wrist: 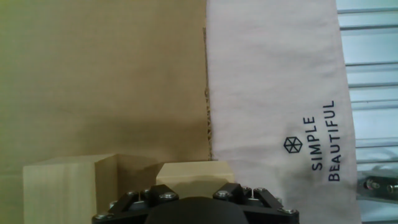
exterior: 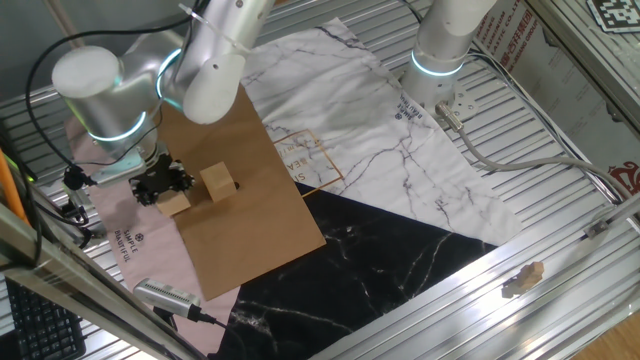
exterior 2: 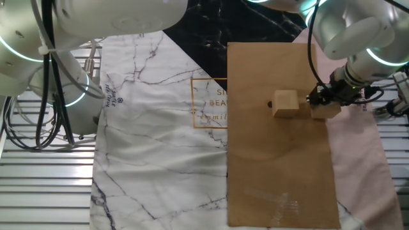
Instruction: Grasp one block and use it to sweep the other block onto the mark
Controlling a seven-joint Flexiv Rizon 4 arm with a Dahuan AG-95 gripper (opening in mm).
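Observation:
Two light wooden blocks lie on a brown cardboard sheet (exterior: 250, 215). My gripper (exterior: 160, 186) is low over the sheet's edge, shut on one block (exterior: 173, 202). It also shows in the other fixed view (exterior 2: 321, 99), on the held block (exterior 2: 324, 111). The free block (exterior: 217, 183) sits close beside the held one, with a narrow gap. The mark (exterior 2: 269, 104), a small black dot, lies just beyond the free block (exterior 2: 285, 103), touching its far side. In the hand view the held block (wrist: 193, 176) sits just ahead of my gripper (wrist: 194, 198), with the free block (wrist: 68, 185) to its left.
A pink cloth (exterior: 125, 235) with printed letters lies under the sheet's edge. A marble-pattern cloth (exterior: 370, 130) carries an orange square outline (exterior: 310, 160). A black marble cloth (exterior: 380, 270), a grey handle tool (exterior: 165, 295) and a second robot base (exterior: 440, 60) stand around.

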